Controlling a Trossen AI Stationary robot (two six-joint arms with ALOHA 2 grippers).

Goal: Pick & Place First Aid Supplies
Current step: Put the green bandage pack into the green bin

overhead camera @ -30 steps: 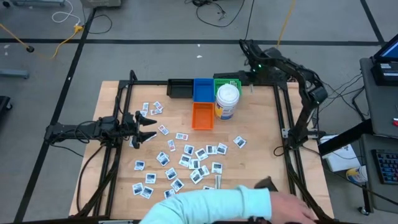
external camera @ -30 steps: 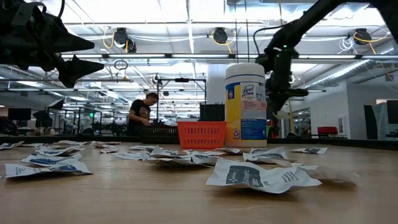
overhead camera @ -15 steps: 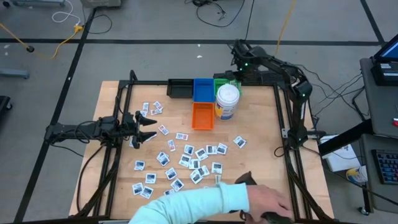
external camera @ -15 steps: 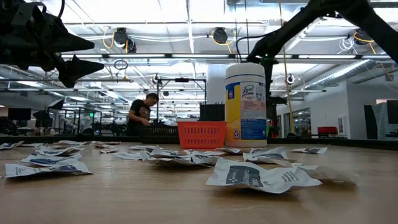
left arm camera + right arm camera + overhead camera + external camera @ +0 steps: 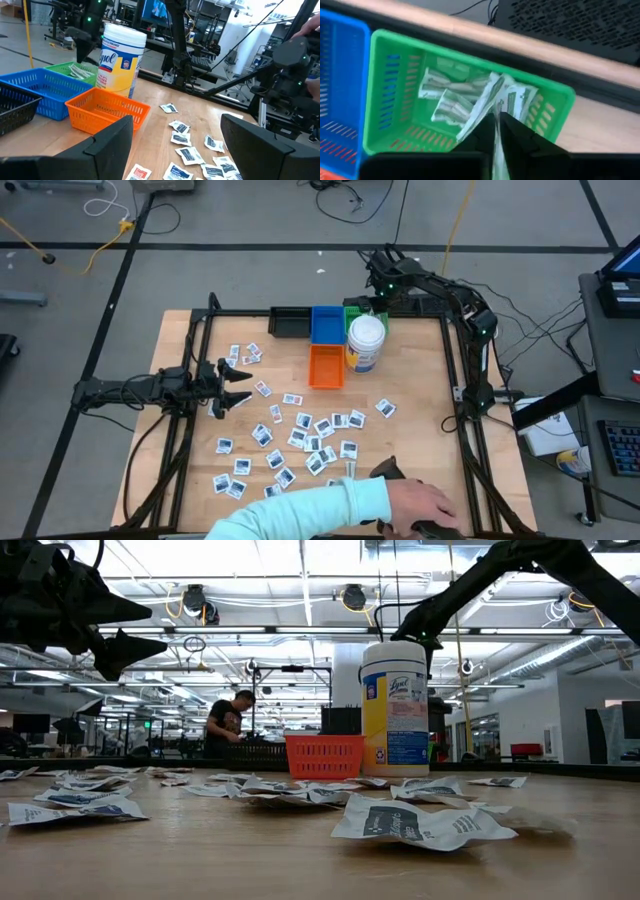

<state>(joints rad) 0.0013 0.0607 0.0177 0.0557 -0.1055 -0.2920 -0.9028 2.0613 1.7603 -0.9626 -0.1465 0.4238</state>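
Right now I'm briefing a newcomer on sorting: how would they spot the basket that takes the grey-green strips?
Find the tall white wipes tub at the table's far edge, beside a row of baskets. The green basket sits just behind it, at the row's right end next to the blue basket. It alone is green, holds wrapped strips, and has the right pincer above it.

Both arms are matte black with slim jointed links and a small green light near the right one's wrist, each ending in a tool, the left tool [image 5: 238,385] with pointed, wedge-shaped black fingers [image 5: 111,145].
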